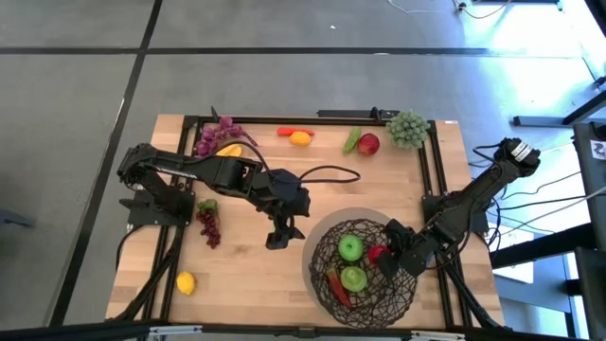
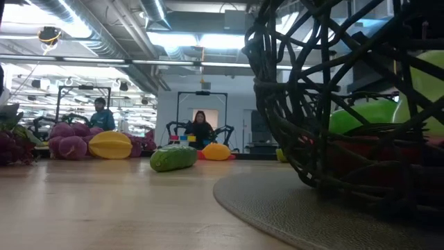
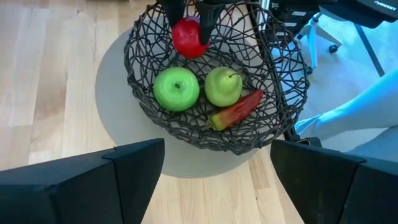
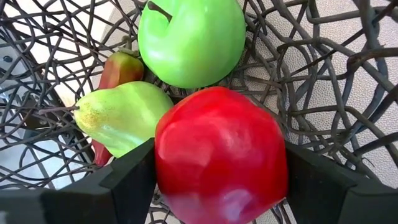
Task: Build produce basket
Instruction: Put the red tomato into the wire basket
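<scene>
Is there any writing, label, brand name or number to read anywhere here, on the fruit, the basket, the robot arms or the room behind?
None can be read.
Produce and woven basket: no labels or print visible.
White tag at the right edge of the high view: carries a dark mark, too small to read.
Room behind the table in the low view: no legible signs.

Dark wire basket (image 1: pixel 365 298) sits on a grey mat, holding a green apple (image 1: pixel 351 248), pear (image 1: pixel 353 278), chili (image 1: pixel 337 285); a red apple (image 4: pixel 221 155) hangs gripped inside.
</scene>
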You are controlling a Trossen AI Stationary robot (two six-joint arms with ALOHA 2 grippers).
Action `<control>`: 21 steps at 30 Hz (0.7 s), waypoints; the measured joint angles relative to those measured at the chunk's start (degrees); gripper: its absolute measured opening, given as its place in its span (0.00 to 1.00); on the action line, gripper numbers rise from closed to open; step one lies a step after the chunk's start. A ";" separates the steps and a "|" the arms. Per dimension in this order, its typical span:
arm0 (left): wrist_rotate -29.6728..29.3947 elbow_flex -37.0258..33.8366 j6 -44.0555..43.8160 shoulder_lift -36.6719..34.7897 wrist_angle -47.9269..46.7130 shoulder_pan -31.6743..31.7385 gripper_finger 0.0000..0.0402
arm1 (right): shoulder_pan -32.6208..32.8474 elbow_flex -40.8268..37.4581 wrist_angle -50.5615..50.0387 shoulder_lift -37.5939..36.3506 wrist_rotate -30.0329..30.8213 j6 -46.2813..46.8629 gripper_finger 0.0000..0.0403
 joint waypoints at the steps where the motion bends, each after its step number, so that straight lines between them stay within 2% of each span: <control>1: 0.00 0.00 0.00 0.00 0.00 0.02 0.71 | 0.00 0.00 -0.14 0.00 0.06 0.00 0.72; 21: 0.00 0.00 -0.02 0.00 0.00 0.02 0.71 | -3.95 0.00 -2.69 -0.02 1.30 -0.14 0.72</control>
